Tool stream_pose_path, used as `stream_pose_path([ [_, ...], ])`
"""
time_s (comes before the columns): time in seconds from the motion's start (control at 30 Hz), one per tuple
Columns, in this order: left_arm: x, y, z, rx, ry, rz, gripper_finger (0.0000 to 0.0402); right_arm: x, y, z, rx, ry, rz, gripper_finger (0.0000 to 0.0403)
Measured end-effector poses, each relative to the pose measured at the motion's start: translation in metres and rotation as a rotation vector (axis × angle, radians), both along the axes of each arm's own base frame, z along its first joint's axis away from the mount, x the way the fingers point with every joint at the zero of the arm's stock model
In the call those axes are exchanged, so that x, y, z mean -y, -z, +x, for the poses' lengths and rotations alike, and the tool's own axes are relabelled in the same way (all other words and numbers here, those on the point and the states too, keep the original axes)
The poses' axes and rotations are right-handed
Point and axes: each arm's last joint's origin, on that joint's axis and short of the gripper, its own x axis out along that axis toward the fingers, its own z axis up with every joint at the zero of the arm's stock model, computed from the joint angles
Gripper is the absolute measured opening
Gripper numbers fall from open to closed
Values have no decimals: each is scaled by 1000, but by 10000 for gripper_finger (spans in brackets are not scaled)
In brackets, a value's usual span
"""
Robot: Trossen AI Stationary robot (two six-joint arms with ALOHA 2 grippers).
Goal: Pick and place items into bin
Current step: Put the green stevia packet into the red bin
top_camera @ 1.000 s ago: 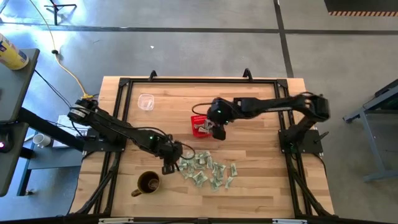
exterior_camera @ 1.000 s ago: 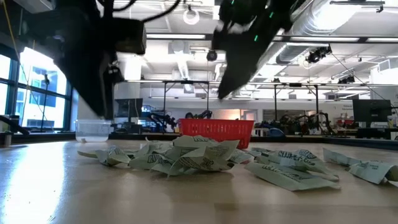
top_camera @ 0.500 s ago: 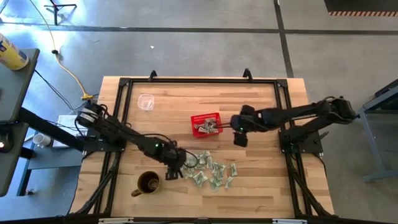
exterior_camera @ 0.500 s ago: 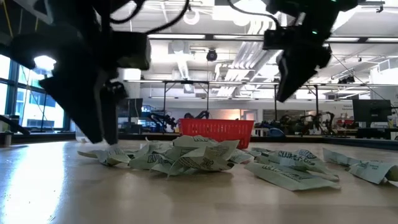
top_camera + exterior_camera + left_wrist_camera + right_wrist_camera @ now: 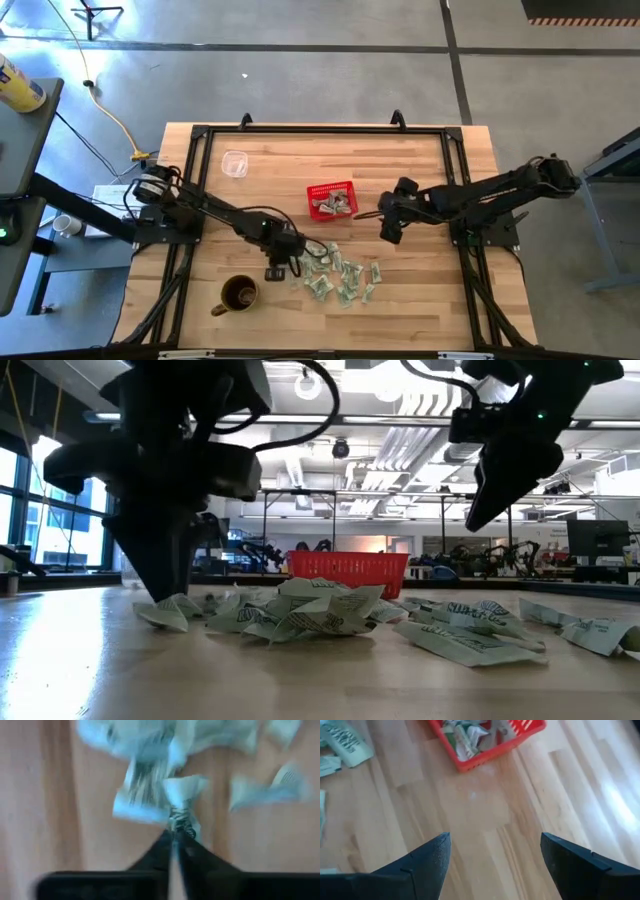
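Several pale green-and-white packets [image 5: 338, 276] lie in a loose pile on the table, near of the red mesh basket [image 5: 332, 200]. A few more packets sit inside the basket [image 5: 470, 737]. My left gripper [image 5: 285, 262] stands at the pile's left end, pointing down and shut on one packet [image 5: 180, 795]. My right gripper [image 5: 390, 226] hangs open over bare wood to the right of the basket, touching nothing; its fingers show wide apart in the right wrist view [image 5: 492, 855]. My left gripper [image 5: 174, 834] pinches the near end of a packet [image 5: 181, 817] between its two fingers, coming from above and pointing down. The packet [image 5: 168, 614] is the leftmost of the pile and rests on the table under the fingertips.
A brown mug [image 5: 238, 295] stands near the table's near-left corner, close to my left gripper. A clear plastic cup [image 5: 235, 163] stands toward the far left. The basket [image 5: 348, 571] is behind the pile. Bare wood [image 5: 420, 170] lies to the right of the basket.
My right gripper has moved away from over the basket toward the table's right and near side, and now hangs over bare wood. My left gripper has come down onto the left end of the packet pile.
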Motion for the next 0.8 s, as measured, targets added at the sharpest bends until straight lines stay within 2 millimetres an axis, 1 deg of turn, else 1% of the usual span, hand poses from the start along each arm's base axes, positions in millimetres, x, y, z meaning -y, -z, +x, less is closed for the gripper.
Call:
stream_pose_path([
  [0.03,-3,-3,-1,-30,16,24,29,0,0,0,-1,8,-8,299],
  [0.07,-5,-6,-3,-76,25,56,22,1,0,0,1,13,-19,299],
  [0.13,-12,-14,-2,-145,38,105,30,2,0,0,5,22,-31,299],
  [0.23,-23,-40,8,-159,58,126,40,2,-1,0,9,34,-54,299],
  [0.3,-32,-59,17,-126,72,161,26,3,-1,0,10,38,-61,299],
  [0.37,-45,-79,31,-29,66,211,22,3,-1,0,10,41,-61,299],
  [0.43,-64,-98,44,72,26,261,22,3,0,-1,6,51,-58,299],
  [0.5,-84,-109,51,128,-5,285,25,1,0,-4,-10,66,-48,299],
  [0.57,-103,-114,57,192,-50,273,26,-1,1,-8,-33,77,-44,299],
  [0.6,-111,-114,57,198,-67,249,27,-3,1,-10,-40,82,-43,299],
  [0.67,-120,-110,51,143,-95,178,36,-5,0,-14,-57,80,-40,299],
  [0.73,-117,-103,42,49,-77,142,54,-8,0,-16,-66,73,-40,299],
  [0.8,-100,-97,37,3,10,102,82,-9,0,-17,-71,66,-47,299],
])
